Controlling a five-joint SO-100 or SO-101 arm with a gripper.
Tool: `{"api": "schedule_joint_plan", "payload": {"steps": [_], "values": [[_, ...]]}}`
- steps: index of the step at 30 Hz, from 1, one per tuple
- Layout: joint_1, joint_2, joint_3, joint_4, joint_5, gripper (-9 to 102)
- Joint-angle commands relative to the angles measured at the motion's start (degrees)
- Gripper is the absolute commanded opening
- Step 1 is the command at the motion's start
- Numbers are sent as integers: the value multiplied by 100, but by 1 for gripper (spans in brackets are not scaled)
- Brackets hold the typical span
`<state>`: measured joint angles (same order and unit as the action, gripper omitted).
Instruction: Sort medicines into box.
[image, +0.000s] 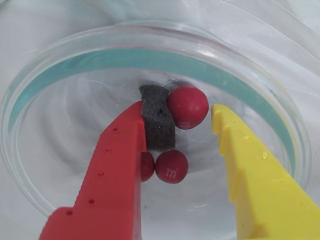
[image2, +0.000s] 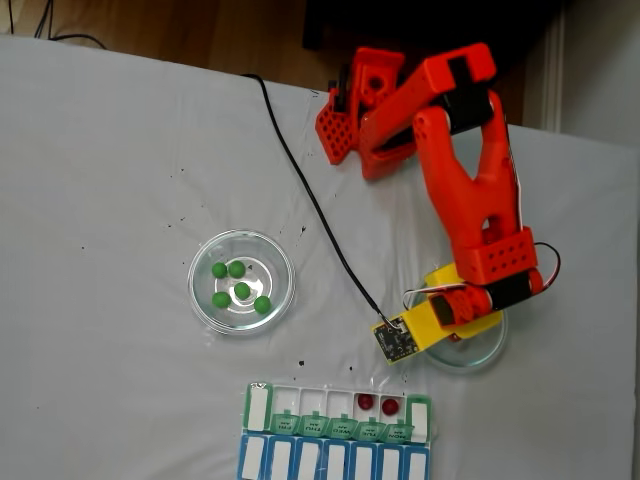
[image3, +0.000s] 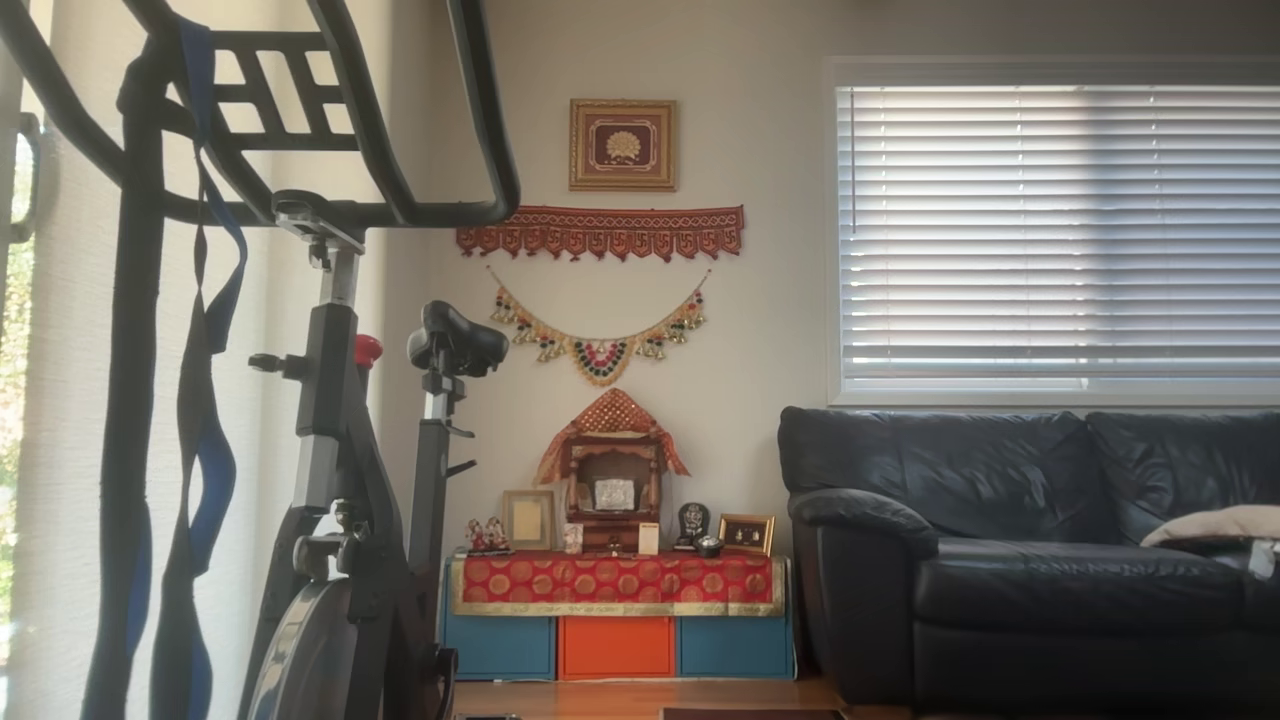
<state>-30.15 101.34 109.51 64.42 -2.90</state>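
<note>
In the wrist view my gripper (image: 181, 111) is open, down inside a clear glass dish (image: 60, 165). A dark red candy ball (image: 187, 106) lies between the jaws. It touches the grey foam pad (image: 159, 127) on the red finger, and a small gap separates it from the yellow finger (image: 250, 170). Two more red balls (image: 171, 166) rest nearer the camera, one half hidden by the red finger. In the fixed view the box (image2: 335, 435) sits at the table's front edge, with two red balls (image2: 366, 402) in its open white compartments.
A second glass dish (image2: 205, 300) holding several green balls (image2: 241, 290) stands to the left in the fixed view. The orange arm (image2: 470, 190) reaches over the right dish (image2: 490, 350), and a black cable (image2: 310, 200) crosses the white table. The other view looks into a living room.
</note>
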Motion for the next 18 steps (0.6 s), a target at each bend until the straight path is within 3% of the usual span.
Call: {"api": "schedule_joint_plan", "payload": {"steps": [1, 18], "values": [[-70, 475, -26, -88, 0, 12], [-53, 404, -62, -176, 18, 5]]}}
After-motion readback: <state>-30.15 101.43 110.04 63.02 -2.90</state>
